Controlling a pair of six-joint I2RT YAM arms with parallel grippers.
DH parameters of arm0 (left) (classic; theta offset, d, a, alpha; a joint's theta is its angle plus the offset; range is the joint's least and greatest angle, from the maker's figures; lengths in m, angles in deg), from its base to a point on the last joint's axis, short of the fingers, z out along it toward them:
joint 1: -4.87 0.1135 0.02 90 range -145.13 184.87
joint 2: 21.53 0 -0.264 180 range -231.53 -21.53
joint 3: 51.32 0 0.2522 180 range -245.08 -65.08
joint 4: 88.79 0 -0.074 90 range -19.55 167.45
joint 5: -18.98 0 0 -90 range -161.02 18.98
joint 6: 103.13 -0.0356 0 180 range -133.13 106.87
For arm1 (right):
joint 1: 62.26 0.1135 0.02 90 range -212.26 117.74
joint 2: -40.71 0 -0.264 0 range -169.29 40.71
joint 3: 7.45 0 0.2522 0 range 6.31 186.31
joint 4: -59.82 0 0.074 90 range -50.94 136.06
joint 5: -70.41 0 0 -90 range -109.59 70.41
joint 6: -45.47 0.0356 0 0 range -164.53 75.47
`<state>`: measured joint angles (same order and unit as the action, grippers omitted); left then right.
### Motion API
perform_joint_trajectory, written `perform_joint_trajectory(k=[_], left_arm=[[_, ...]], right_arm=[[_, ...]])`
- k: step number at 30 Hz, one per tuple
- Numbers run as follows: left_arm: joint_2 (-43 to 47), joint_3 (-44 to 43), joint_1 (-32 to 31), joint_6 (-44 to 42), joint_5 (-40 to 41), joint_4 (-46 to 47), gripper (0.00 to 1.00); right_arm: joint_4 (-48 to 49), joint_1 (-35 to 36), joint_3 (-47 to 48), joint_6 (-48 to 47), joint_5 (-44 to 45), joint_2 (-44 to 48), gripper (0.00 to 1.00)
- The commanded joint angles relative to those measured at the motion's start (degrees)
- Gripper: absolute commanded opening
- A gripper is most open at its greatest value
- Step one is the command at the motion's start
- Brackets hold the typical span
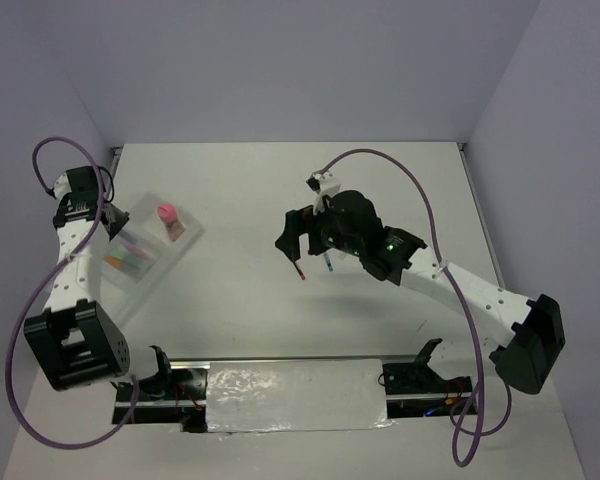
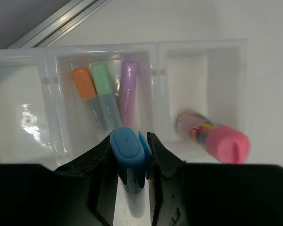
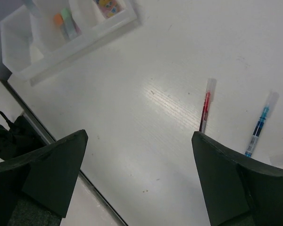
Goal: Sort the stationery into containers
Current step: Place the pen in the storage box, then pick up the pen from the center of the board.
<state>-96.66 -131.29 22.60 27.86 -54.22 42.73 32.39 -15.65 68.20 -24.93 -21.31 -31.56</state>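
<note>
My left hand [image 2: 130, 142] pinches blue marker [image 2: 128, 147] | my right hand [image 3: 137, 141] spread wide | stick [image 2: 210, 136] label too blurry to read

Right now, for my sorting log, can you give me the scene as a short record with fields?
left gripper: shut on blue marker, by the tray
tray middle: orange marker, green marker, purple marker
tray end: pink-capped stick
table: red pen, blue pen
right gripper: open, above the pens
</note>
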Motion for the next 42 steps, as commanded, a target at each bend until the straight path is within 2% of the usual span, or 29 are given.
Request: perform_joint_trajectory(k=[1, 3, 6, 7, 9, 10, 14, 16, 17, 18, 21, 22, 25, 31, 33, 36, 37, 39, 40, 42], left_arm=[[-4.9, -2.1, 1.5, -2.4, -1.3, 0.6, 0.00], [-8.8, -5.0, 1.6, -1.8, -1.3, 0.1, 0.07], [-12.0, -7.1, 1.5, -1.1, 1.0, -1.1, 0.34], [-12.3, -7.1, 1.6, -0.9, 1.7, -1.5, 0.52], [-12.4, -5.8, 1.9, -0.7, 2.5, -1.1, 0.71], [-12.4, -5.3, 1.9, -0.6, 2.5, -1.0, 0.97], [-12.5, -3.1, 2.1, -0.4, 0.0, -0.6, 0.99], [-11.3, -2.5, 2.0, -0.7, -2.5, -0.3, 0.99], [-10.5, -2.3, 1.9, -1.7, -3.5, -0.3, 1.00], [-9.3, -2.2, 1.7, -2.5, -5.9, 0.1, 0.99], [-2.3, 0.2, -0.6, -6.8, -10.3, 1.8, 0.99], [1.8, 2.6, -2.9, -8.4, -15.0, 4.5, 0.99], [7.9, 4.5, -7.7, -12.3, -14.9, 2.6, 0.99], [18.9, 10.2, -8.5, -15.5, -18.1, 1.1, 0.99], [20.5, 11.2, -8.7, -16.0, -19.6, 1.0, 0.99], [22.4, 12.2, -9.0, -16.2, -21.6, -0.4, 0.99], [23.2, 12.5, -9.1, -16.1, -22.4, -0.6, 0.99], [24.3, 12.6, -9.1, -15.7, -25.0, -1.1, 0.99], [25.3, 12.6, -9.2, -15.4, -26.3, -1.1, 0.99], [25.9, 12.7, -9.1, -14.4, -35.4, 0.8, 0.99]], right_arm=[[0.1, 0.2, -2.2, -1.7, 0.0, 3.0, 1.00], [1.6, 0.4, -3.8, -1.8, -1.9, 4.1, 1.00], [1.9, 0.4, -4.8, -2.2, -3.0, 4.2, 1.00], [2.2, 0.4, -5.1, -2.5, -3.2, 4.1, 1.00], [2.2, 0.4, -5.1, -3.3, -3.3, 2.6, 1.00], [1.9, 0.5, -4.9, -3.5, -3.1, 1.5, 1.00], [-0.9, 0.6, -1.2, -4.7, -1.5, -5.5, 1.00], [-3.4, 0.8, 2.5, -5.6, 1.0, -12.2, 0.96], [-4.3, 0.9, 3.9, -6.5, 1.6, -14.8, 0.85], [-5.5, 0.9, 5.6, -6.8, 4.4, -20.2, 0.78], [-10.9, 1.1, 12.6, -6.9, 9.9, -28.5, 0.63], [-12.2, 1.0, 14.9, -6.9, 10.2, -32.5, 0.60], [-12.0, 0.9, 17.2, -6.9, 10.6, -37.2, 0.60], [-12.3, 0.2, 19.6, -7.6, 11.8, -41.1, 0.59], [-12.3, -0.5, 19.6, -7.6, 10.9, -42.5, 0.56], [-12.0, -1.6, 18.6, -6.6, 7.1, -44.8, 0.43], [-11.9, -1.6, 18.3, -5.6, 5.9, -45.1, 0.34], [-11.2, -1.7, 17.3, -4.5, 3.3, -45.5, 0.27], [-10.9, -1.8, 16.5, -3.4, 2.9, -45.5, 0.19], [-9.8, -1.7, 15.4, -3.0, -0.4, -43.5, 0.11]])
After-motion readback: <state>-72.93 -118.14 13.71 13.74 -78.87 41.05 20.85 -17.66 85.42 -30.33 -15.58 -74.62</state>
